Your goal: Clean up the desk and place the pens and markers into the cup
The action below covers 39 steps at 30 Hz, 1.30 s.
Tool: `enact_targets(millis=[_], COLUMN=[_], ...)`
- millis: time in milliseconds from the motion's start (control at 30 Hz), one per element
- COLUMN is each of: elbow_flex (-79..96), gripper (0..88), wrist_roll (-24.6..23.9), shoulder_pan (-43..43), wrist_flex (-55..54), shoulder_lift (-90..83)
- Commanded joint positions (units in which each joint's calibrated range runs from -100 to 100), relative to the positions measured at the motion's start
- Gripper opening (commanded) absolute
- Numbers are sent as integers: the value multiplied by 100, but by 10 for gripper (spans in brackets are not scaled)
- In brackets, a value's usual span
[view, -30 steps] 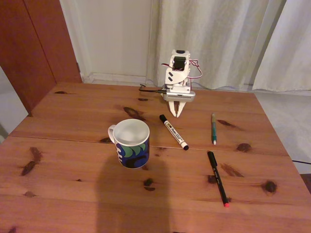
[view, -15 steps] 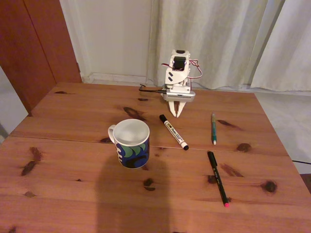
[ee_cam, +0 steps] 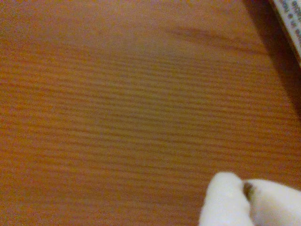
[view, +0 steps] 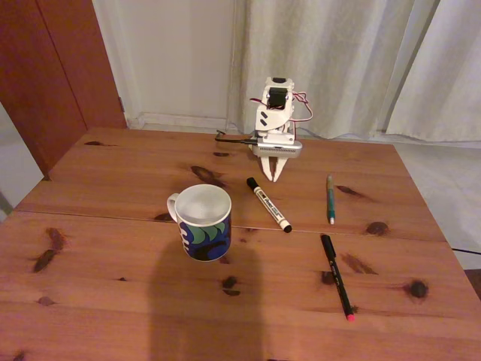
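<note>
In the fixed view, the desk (view: 113, 301) fills the lower part of the scene as a reddish-brown plank surface with dark knots. Left of centre stands the cup (view: 204, 222), upright, handle to the left, its white interior holding nothing.

Right of the cup, and apart from it, lies the white-barrelled marker (view: 269, 204), flat on the desk, running diagonally from far-left to near-right.

Just beyond the far end of this marker is the gripper (view: 274, 175), pointing down at the desk from the folded white arm (view: 275, 120) at the far edge. The fingertips converge to a point; in the wrist view the gripper (ee_cam: 245, 189) shows both white tips touching, so the jaws are together and hold nothing. A printed barrel edge, probably the marker, crosses the top right corner of the wrist view.

Further right lies the teal-green pen (view: 330, 199), running near-to-far. Nearer the camera lies the black pen (view: 337, 277), its pink-red tip at the near end. All three writing tools are apart from one another.
</note>
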Motion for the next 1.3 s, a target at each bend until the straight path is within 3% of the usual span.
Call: enact_targets(millis=[0, 1267], elbow_flex=[49, -68], gripper=[10, 6], wrist_roll=[35, 40], shoulder_pan=[-43, -51], wrist_flex=[98, -92], shoulder_lift=[-13, 111])
